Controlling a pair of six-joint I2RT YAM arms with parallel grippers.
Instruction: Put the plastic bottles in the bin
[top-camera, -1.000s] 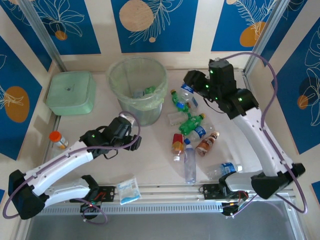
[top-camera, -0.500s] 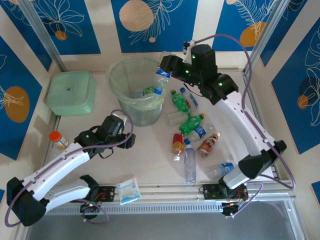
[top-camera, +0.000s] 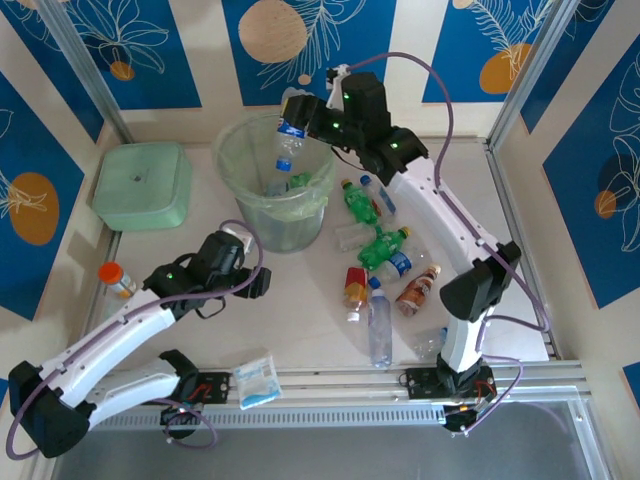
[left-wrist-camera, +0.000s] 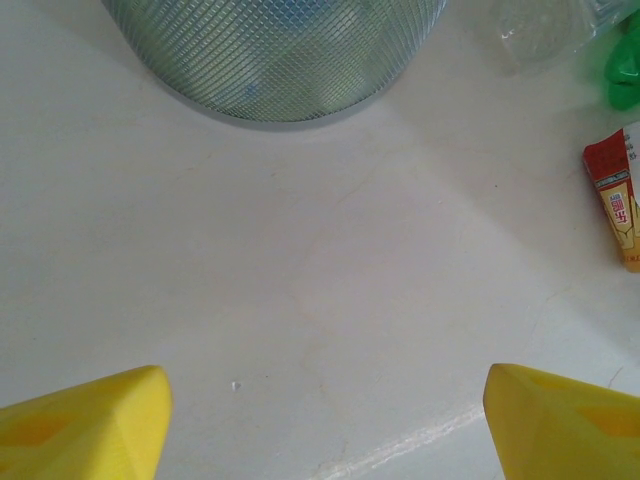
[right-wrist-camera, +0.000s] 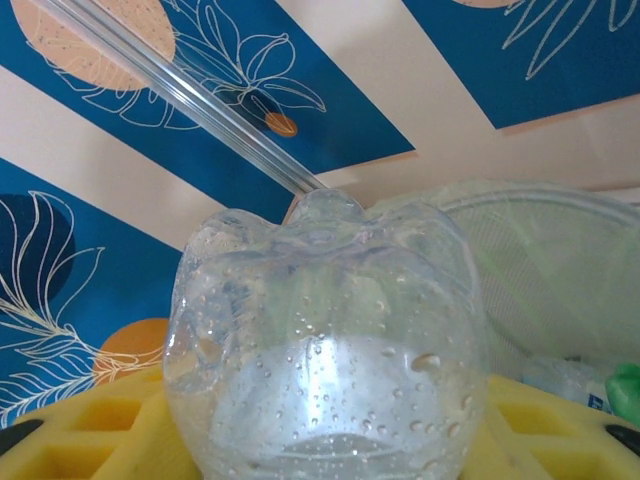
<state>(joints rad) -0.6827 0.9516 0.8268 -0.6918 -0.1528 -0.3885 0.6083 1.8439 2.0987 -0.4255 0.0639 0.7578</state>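
My right gripper (top-camera: 298, 113) is opening around a clear plastic bottle (top-camera: 290, 142) with a blue label, which hangs cap down over the bin's far rim. In the right wrist view the bottle's wet base (right-wrist-camera: 322, 340) sits between the yellow fingers (right-wrist-camera: 90, 430), with the bin (right-wrist-camera: 560, 270) behind it. The bin (top-camera: 232, 170) is a round pale-green bucket holding a few bottles (top-camera: 287, 184). Several more bottles lie right of it: green (top-camera: 355, 198), green with a blue label (top-camera: 386, 253), red-labelled (top-camera: 355, 287), a long clear one (top-camera: 379, 327). My left gripper (top-camera: 243, 250) is open over bare table just in front of the bin (left-wrist-camera: 270, 60).
A square pale-green lidded box (top-camera: 143, 183) stands left of the bin. A small orange-capped bottle (top-camera: 115, 277) lies at the left edge, and a blue-and-white sachet (top-camera: 257, 381) by the front rail. The red-labelled bottle (left-wrist-camera: 615, 195) lies right of my left gripper.
My right arm swung left from the pile, carrying the clear bottle to above the bin. My left gripper drifted slightly left and stayed open.
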